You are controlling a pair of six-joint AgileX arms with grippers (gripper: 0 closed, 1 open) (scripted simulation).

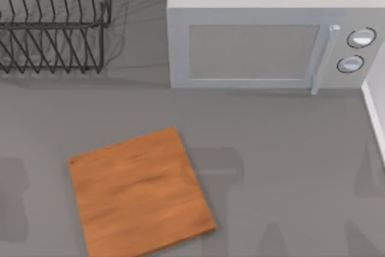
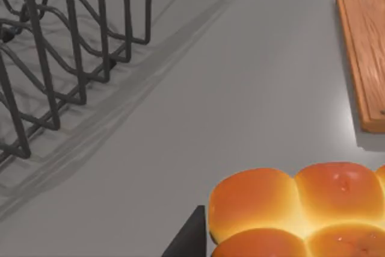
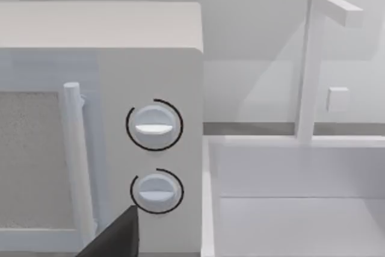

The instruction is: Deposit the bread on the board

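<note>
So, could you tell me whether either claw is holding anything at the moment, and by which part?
Yes. The left claw is holding the bread, by the edge next to its finger in the left wrist view.

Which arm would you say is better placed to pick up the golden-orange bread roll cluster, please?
Left. The golden-orange bread roll cluster is already held in the left claw, above the grey table, with the orange-brown wooden board nearby. The right wrist camera faces the white microwave and the white sink.

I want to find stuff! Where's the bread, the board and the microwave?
bread (image 2: 301, 209), left wrist view, top of the front bun.
board (image 1: 138, 191), top view, middle of its face.
microwave (image 1: 252, 52), top view, door window.
</note>
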